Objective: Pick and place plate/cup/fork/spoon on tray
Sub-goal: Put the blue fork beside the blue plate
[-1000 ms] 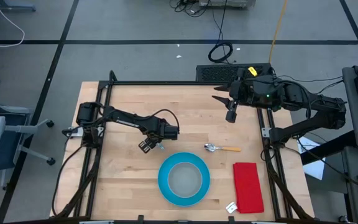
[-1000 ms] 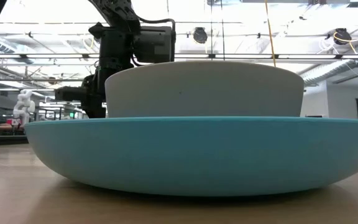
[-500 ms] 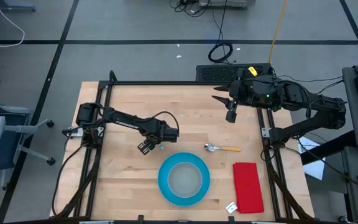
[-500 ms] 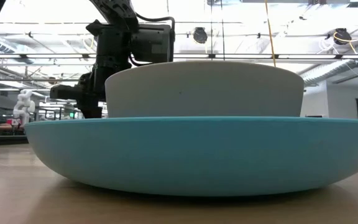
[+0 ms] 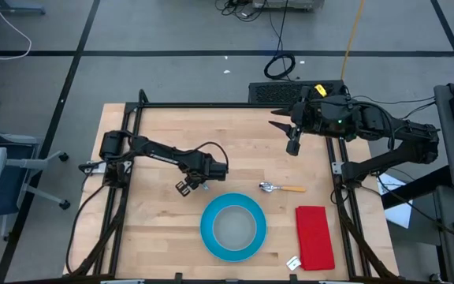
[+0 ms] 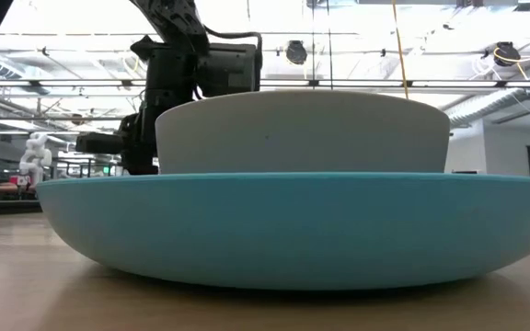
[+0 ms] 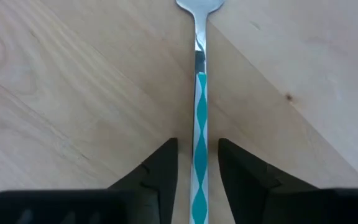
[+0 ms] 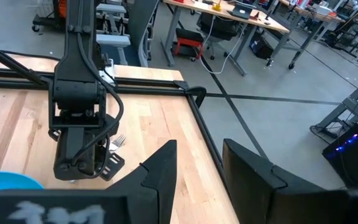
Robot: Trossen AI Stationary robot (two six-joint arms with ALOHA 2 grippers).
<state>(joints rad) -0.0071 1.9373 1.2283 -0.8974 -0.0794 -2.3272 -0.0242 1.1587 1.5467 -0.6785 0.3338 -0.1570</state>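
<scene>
The fork point(image 7: 201, 106), silvery with a teal-and-white patterned handle, lies flat on the wooden table left of centre; its tines also show in the right wrist view point(image 8: 118, 142). My left gripper point(image 5: 186, 187) is low over it, open, one finger on each side of the handle without touching. The pale-grey cup point(image 5: 234, 227) sits inside the blue plate point(image 5: 211, 237) near the table's front; both fill the low view point(image 6: 293, 230). The orange-handled spoon point(image 5: 282, 188) lies right of centre. My right gripper point(image 5: 292, 146) hangs open and empty at the far right.
A red rectangular cloth point(image 5: 314, 237) lies at the near right with a small white item point(image 5: 293, 263) beside it. A black frame point(image 5: 211, 105) runs along the table's edges. Bare wood lies at the far middle and near left.
My left gripper has come down a little over the fork, which has stayed flat on the table.
</scene>
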